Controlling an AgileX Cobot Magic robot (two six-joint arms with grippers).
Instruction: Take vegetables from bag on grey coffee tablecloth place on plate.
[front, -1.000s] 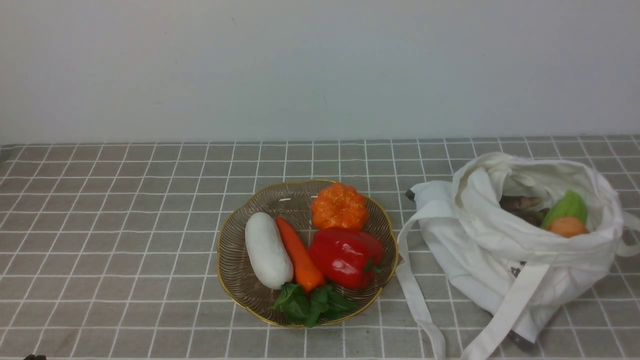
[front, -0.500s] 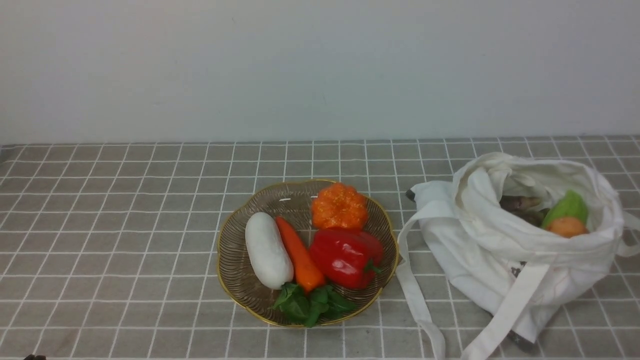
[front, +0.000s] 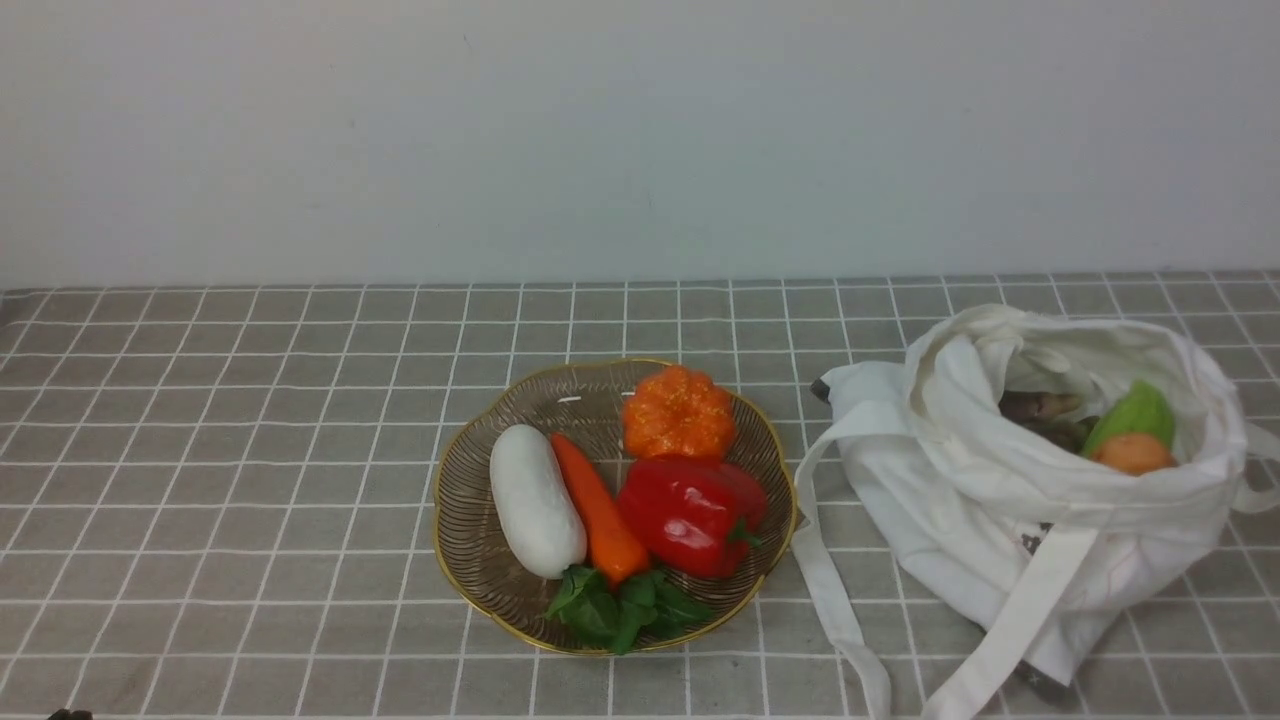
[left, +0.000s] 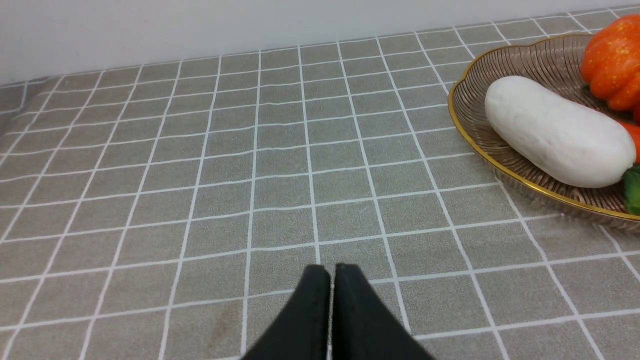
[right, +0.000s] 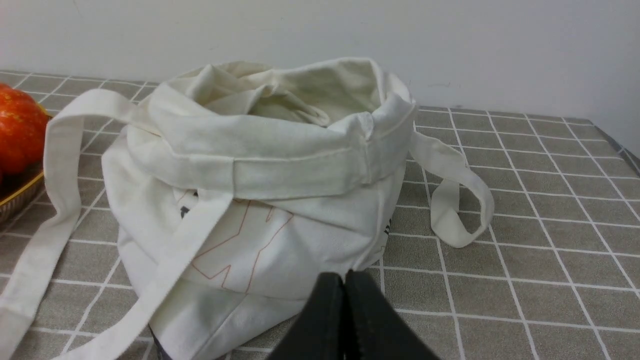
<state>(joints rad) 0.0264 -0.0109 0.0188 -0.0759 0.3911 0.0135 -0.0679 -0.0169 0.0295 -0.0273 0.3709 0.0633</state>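
The red bell pepper (front: 692, 515) lies in the brownish ribbed plate (front: 462, 520) with a gold rim, in the middle of the grey checked tablecloth (front: 230, 450). The white cloth bag (front: 1010, 500) sits to the plate's right, its mouth open. The plate's rim also shows in the left wrist view (left: 467, 130). My left gripper (left: 331, 272) is shut and empty, low over bare cloth, left of the plate. My right gripper (right: 344, 277) is shut and empty, just in front of the bag (right: 260, 200). Neither gripper shows in the front view.
The plate also holds an orange pumpkin (front: 678, 412), a carrot (front: 597, 510), a white gourd (front: 535, 500) and green leaves (front: 625, 605). In the bag lie a green item (front: 1135, 412), an orange item (front: 1132, 455) and brown pieces (front: 1045, 412). Bag straps (front: 830, 590) trail forward. A wall stands behind.
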